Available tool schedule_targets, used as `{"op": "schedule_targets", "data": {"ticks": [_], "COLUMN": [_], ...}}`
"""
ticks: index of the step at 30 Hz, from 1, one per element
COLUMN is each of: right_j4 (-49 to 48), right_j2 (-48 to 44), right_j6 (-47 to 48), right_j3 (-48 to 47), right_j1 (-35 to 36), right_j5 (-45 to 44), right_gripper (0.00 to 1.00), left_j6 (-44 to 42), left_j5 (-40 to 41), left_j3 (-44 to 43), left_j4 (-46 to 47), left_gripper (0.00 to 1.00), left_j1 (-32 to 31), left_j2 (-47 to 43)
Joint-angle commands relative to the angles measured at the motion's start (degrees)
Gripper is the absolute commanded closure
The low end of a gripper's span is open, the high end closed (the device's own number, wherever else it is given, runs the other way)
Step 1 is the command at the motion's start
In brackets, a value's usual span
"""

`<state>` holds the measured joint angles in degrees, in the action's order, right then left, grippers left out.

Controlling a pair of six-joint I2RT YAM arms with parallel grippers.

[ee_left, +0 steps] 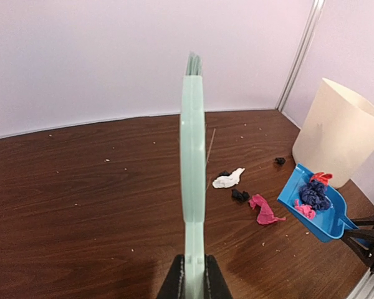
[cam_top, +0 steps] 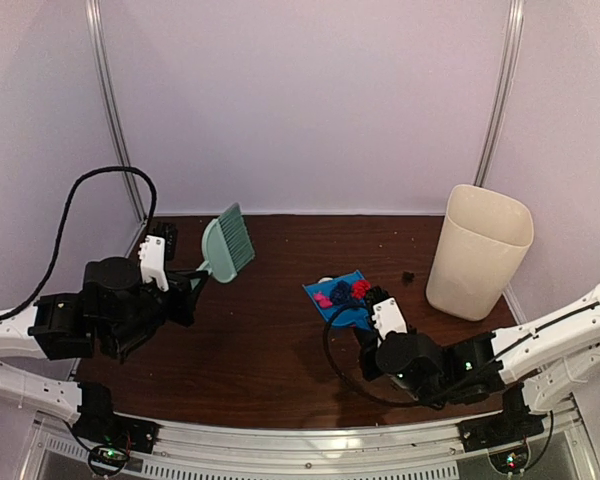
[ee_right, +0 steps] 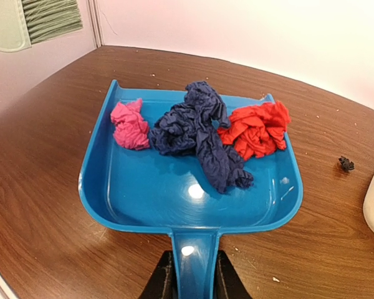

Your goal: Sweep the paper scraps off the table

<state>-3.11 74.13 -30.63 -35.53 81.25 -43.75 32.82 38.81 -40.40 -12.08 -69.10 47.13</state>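
Far right corner of counter (ee_left: 81, 205): tall cream bin (cam_top: 478, 250), small black bit (ee_left: 280, 161) on wood near it. Loose paper scraps (ee_left: 263, 210) — white, black, pink — toward counter's middle, between mint brush (ee_left: 193, 156) and blue dustpan (ee_right: 143, 187); pink, dark blue, red ones heaped inside dustpan. Pinching brush handle with left tool (ee_left: 194, 280); gripping dustpan handle with right tool (ee_right: 190, 274). Dark wood grain, pale crumbs — plain pale walls.

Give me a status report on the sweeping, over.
Left end effector shut on brush. Right end effector shut on dustpan, three paper scraps inside. White scrap, black scrap, pink scrap loose on table. Nothing blocking them.
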Motion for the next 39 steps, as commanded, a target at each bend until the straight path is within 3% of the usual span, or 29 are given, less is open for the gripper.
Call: {"op": "schedule_targets", "data": {"ticks": [1, 12, 23, 34, 39], "right_j4": [10.0, 26.3, 40.2, 42.7, 40.0], "right_j2": [-1.6, -5.9, -13.8, -24.3, -27.2], "right_j6": [-3.5, -6.8, -7.1, -5.3, -5.1], "right_j3": [-5.0, -17.6, -27.9, -28.2, -27.5], "right_j1": [0.2, -2.1, -11.3, -28.4, -37.8], "right_j5": [-2.4, 1.2, 7.3, 14.9, 22.4], "right_gripper": [1.0, 1.0, 1.0, 1.0, 1.0], "left_j6": [2.4, 2.3, 2.0, 1.5, 1.5], "left_j5": [6.0, 5.6, 5.1, 4.2, 4.1], "left_j3": [0.1, -0.2, -0.6, -1.3, -1.3], "left_j4": [1.4, 1.8, 1.8, 2.3, 2.4], "left_gripper": [1.0, 1.0, 1.0, 1.0, 1.0], "left_j1": [-0.1, -0.1, -0.1, -0.1, -0.1], "left_j2": [-1.0, 0.5, 1.4, 2.9, 2.9]}}
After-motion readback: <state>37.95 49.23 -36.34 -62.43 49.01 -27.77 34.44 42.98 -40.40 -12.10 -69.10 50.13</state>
